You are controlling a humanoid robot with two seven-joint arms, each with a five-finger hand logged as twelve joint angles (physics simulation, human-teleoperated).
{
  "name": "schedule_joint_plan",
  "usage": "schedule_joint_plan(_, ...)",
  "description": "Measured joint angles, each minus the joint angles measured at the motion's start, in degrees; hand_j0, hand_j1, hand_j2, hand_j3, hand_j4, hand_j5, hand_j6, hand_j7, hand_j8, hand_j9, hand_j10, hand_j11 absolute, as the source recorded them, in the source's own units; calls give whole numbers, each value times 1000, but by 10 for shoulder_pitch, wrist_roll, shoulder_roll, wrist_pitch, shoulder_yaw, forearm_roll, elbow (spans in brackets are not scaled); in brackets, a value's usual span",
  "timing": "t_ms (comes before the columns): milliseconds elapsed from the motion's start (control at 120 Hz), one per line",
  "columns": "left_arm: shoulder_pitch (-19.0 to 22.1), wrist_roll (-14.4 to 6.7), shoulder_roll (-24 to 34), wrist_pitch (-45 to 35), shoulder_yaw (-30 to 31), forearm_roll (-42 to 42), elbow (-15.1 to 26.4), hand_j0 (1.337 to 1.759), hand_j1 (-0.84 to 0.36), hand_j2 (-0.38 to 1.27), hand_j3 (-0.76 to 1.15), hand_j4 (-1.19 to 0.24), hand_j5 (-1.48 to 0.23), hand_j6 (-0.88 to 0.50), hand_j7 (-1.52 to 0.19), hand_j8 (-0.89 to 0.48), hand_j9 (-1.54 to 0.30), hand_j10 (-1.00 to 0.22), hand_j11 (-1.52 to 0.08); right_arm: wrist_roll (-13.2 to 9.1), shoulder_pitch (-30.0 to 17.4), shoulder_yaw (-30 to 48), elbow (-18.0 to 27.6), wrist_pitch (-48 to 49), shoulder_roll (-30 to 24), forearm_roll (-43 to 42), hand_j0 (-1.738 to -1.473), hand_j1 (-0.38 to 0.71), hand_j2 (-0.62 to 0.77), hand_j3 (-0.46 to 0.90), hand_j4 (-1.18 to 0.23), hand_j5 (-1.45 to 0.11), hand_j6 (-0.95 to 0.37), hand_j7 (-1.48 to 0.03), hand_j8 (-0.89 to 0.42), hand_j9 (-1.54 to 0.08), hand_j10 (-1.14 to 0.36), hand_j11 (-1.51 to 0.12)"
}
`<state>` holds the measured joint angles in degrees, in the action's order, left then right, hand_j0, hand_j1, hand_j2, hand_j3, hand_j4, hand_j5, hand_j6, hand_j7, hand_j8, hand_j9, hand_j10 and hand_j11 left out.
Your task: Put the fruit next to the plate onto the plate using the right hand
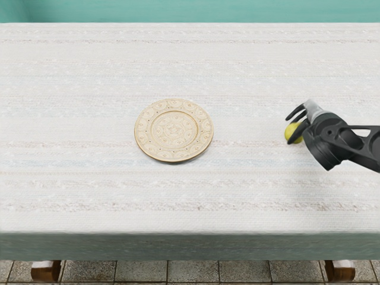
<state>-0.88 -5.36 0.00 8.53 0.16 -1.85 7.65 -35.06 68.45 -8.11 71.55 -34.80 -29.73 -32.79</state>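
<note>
A round cream plate (173, 130) with an embossed pattern lies flat at the middle of the table. A small yellow fruit (291, 133) rests on the cloth far to the plate's right, well apart from it. My right hand (298, 123) comes in from the right edge and sits right at the fruit. Its dark fingers (297, 110) are spread and loosely curved, one above the fruit and one crossing its front. The hand hides the fruit's right side. I cannot see a firm grip on it. The left arm does not show.
A pale striped cloth (89, 178) covers the table. The table's front edge runs along the bottom above a tiled floor, and a teal wall lies behind the far edge.
</note>
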Motion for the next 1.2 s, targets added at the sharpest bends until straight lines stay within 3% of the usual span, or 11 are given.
schedule_joint_plan(200, 0, 0, 0, 0, 0, 0, 0, 1658, 69, 47, 0, -234, -304, -234, -304, -234, -304, -234, -304, -1, 12, 3, 23, 1, -12, 14, -1653, 193, 330, 2, -786, -1124, -591, -1061, -425, -1103, -561, -1109)
schedule_joint_plan(433, 0, 0, 0, 0, 0, 0, 0, 1658, 69, 47, 0, -234, -304, -234, -304, -234, -304, -234, -304, -1, 40, 32, 74, 1, -24, 24, -1655, 184, 313, 1, -766, -1143, -599, -1053, -415, -1115, -564, -1108)
schedule_joint_plan(642, 0, 0, 0, 0, 0, 0, 0, 1658, 69, 47, 0, -234, -304, -234, -304, -234, -304, -234, -304, -1, 90, 37, 88, 1, 25, 62, -1655, 173, 291, 1, -759, -1152, -600, -1051, -411, -1114, -573, -1105)
schedule_joint_plan(842, 0, 0, 0, 0, 0, 0, 0, 1658, 69, 47, 0, -234, -304, -234, -304, -234, -304, -234, -304, 0, 125, 35, 63, 1, 107, 97, -1656, 176, 291, 2, -754, -1163, -596, -1052, -409, -1118, -565, -1110)
schedule_joint_plan(1058, 0, 0, 0, 0, 0, 0, 0, 1658, 69, 47, 0, -234, -304, -234, -304, -234, -304, -234, -304, 0, 144, 33, 2, 0, 203, 118, -1657, 278, 496, 0, -763, -1155, -579, -1056, -384, -1102, -540, -1086)
schedule_joint_plan(1200, 0, 0, 0, 0, 0, 0, 0, 1658, 69, 47, 0, -234, -304, -234, -304, -234, -304, -234, -304, 0, 151, 30, -31, 0, 252, 125, -1657, 315, 556, 1, -769, -1163, -551, -1064, -364, -1113, -524, -1101)
